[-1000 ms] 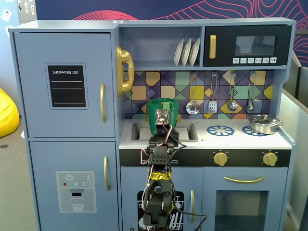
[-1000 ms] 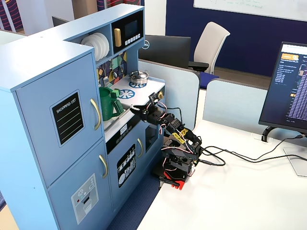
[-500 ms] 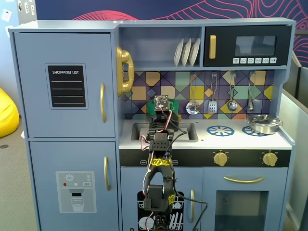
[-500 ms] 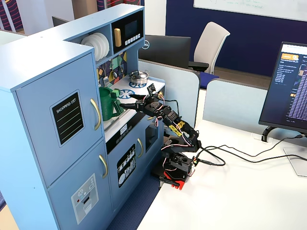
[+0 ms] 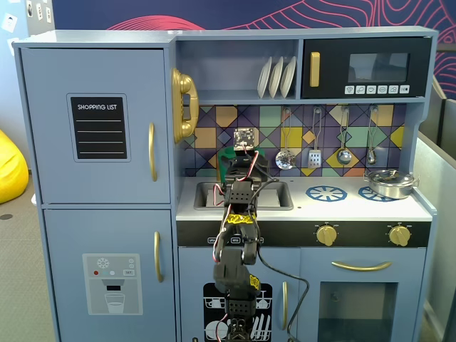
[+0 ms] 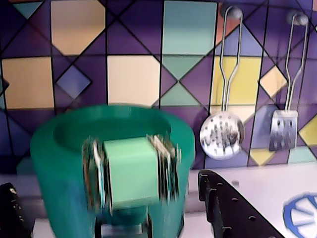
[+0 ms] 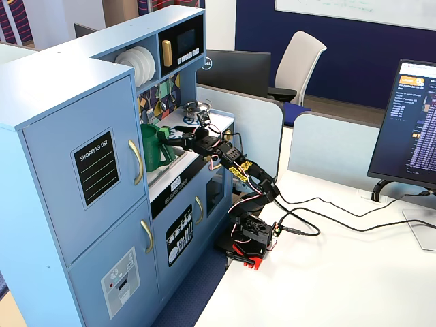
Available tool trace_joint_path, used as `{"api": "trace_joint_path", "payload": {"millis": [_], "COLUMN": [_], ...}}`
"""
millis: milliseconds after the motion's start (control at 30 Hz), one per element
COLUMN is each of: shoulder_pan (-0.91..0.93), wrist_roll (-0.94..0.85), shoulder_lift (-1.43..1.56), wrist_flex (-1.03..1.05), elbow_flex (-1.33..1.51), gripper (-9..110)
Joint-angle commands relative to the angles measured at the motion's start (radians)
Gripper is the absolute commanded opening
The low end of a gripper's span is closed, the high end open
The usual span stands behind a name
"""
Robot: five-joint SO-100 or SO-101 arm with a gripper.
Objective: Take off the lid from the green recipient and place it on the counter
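Note:
The green recipient fills the middle of the blurred wrist view, its light green strap facing me. Its top is a dark round sunken face; I cannot tell whether the lid lies there. My gripper is open, with one black finger low on each side of the recipient and the right finger just clear of its wall. In a fixed view the arm hides most of the recipient. In the other fixed view it stands by the sink with the gripper at it. The white counter lies to the right.
A silver pot sits on the far right burner. A skimmer and a spatula hang on the tiled back wall. White plates stand on the shelf above. The sink is under the arm.

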Motion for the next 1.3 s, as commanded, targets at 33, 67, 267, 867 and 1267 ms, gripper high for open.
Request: {"api": "trace_joint_path", "payload": {"millis": [33,67,267,867,1267], "shoulder_pan": [-0.005,-0.006,-0.015,-0.052,-0.081], "wrist_roll": [0.005,0.005,-0.003,-0.072,-0.074], "shoulder_lift": [-0.077,-0.089,-0.141,-0.206,-0.215], "wrist_flex": [-0.052,-0.058,-0.069,-0.075,-0.302], "elbow_flex": [-0.126,-0.133,-0.161,-0.175,-0.173], "gripper": [39,39,39,0,0]}}
